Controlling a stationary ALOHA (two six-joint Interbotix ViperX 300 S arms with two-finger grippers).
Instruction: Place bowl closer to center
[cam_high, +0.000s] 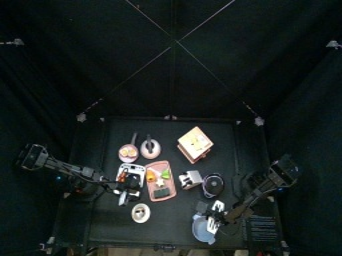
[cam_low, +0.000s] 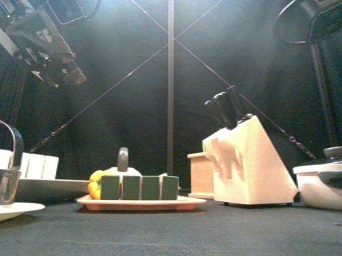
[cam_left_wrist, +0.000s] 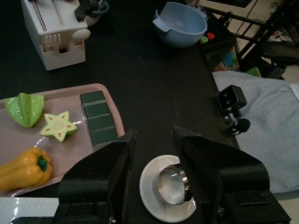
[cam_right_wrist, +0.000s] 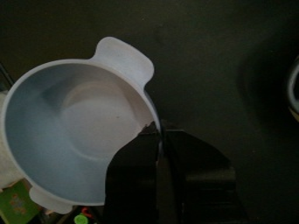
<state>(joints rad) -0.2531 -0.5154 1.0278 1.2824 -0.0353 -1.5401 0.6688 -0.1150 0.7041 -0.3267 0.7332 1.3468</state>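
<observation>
The pale blue bowl (cam_high: 205, 230) with a tab handle sits near the table's front right edge. It shows large in the right wrist view (cam_right_wrist: 76, 114) and in the left wrist view (cam_left_wrist: 184, 23). My right gripper (cam_right_wrist: 156, 131) is shut on the bowl's rim beside the handle; in the top view it (cam_high: 214, 209) stands over the bowl's inner edge. My left gripper (cam_left_wrist: 153, 162) is open and empty, above a white saucer holding a metal cup (cam_left_wrist: 170, 185), left of the table's middle (cam_high: 127, 180).
A pink tray (cam_high: 160, 181) with green pieces, a star slice and a yellow pepper (cam_left_wrist: 26, 168) lies mid-table. A wooden knife block (cam_high: 197, 145) stands to the right of it. A small pink pan and a pot lid are at the back left. Small dark objects (cam_high: 191, 180) lie right of the tray.
</observation>
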